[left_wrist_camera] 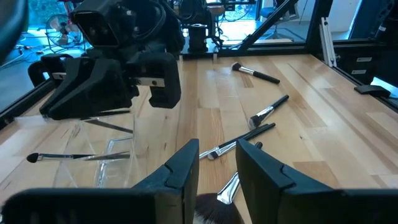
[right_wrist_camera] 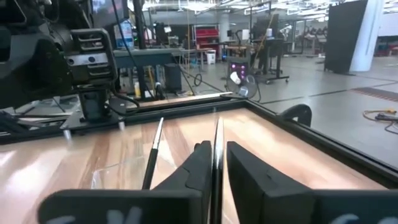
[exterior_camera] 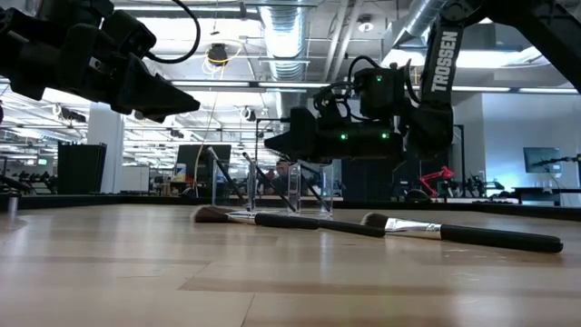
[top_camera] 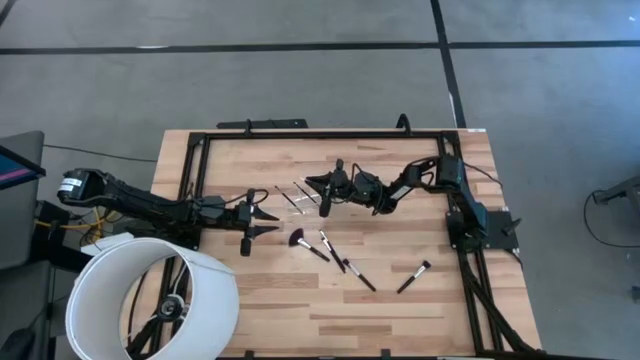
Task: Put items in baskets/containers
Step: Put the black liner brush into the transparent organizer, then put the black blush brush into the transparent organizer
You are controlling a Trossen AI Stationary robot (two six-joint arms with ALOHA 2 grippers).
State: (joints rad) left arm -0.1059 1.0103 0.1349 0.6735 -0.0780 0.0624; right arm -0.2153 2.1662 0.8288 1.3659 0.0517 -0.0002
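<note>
A clear plastic container (top_camera: 298,197) stands on the table's far middle, with thin black brushes (left_wrist_camera: 81,157) leaning in it. My right gripper (right_wrist_camera: 216,149) hovers level right over it, slightly open, with a thin brush (right_wrist_camera: 216,134) upright in the gap. More brushes lie flat on the wood: a fluffy one (top_camera: 298,240), two thin ones (top_camera: 357,275) and one at the right (top_camera: 413,276). My left gripper (left_wrist_camera: 217,149) hangs open to the container's left, above the fluffy brush (left_wrist_camera: 219,198), with nothing between its fingers. My right gripper has the brush's thin handle (right_wrist_camera: 215,163) standing in the narrow gap between its two fingers, close along one finger (right_wrist_camera: 200,167), with a dark sliver toward the other. The fingers come level from the table's right, across the brush. Whether they touch it, I cannot tell.
A big white cylinder (top_camera: 150,300) fills the near left corner beside the left arm. A black frame (top_camera: 330,135) runs round the table's edges. Bare wood (top_camera: 300,310) lies in front of the loose brushes.
</note>
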